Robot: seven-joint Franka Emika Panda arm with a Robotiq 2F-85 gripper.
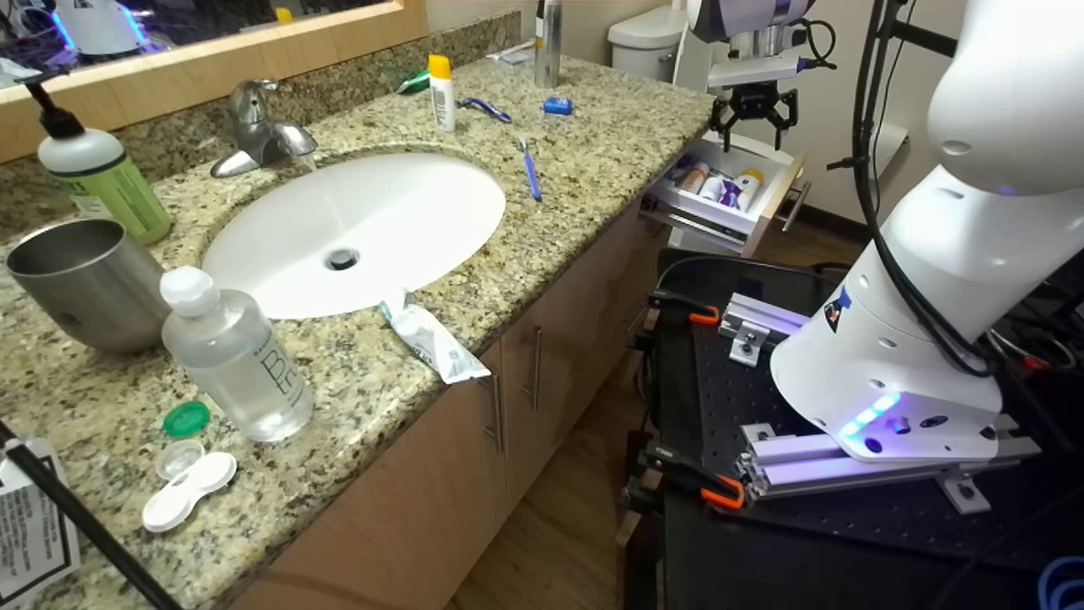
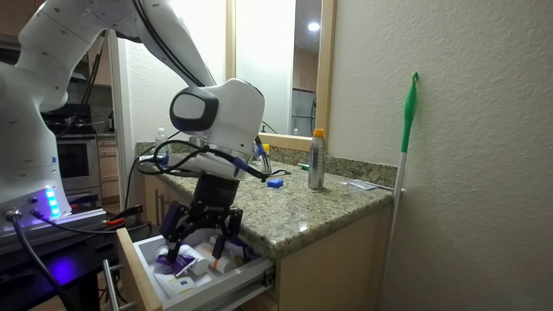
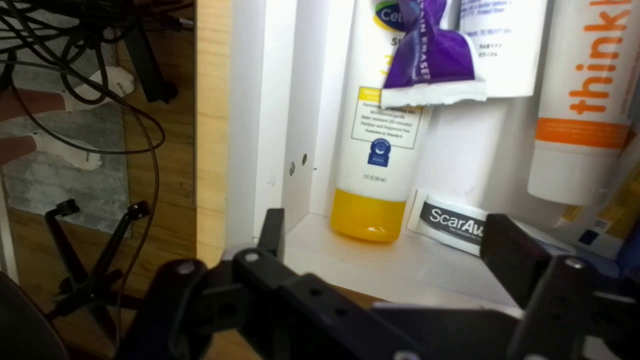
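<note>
My gripper (image 2: 194,257) hangs open over the pulled-out drawer (image 2: 137,272), its jaws wide apart and holding nothing. In the wrist view the gripper (image 3: 385,220) comes in from below. Nearest between its fingers lies a white tube with a yellow cap (image 3: 370,215). A purple packet (image 3: 432,55) rests across that tube's upper part. Beside them are a white bottle (image 3: 500,60) and a white tube with orange lettering (image 3: 582,132). A small ScarAway box (image 3: 452,225) lies partly behind the right finger. Whether the fingertips touch anything cannot be made out.
The granite counter's corner (image 2: 276,244) juts close beside the gripper. On the counter stand a spray can (image 2: 316,162), a blue item (image 2: 275,183), a toothbrush (image 1: 529,169) and a yellow-capped bottle (image 1: 441,97). The sink (image 1: 364,229) and a soap bottle (image 1: 106,174) are farther along.
</note>
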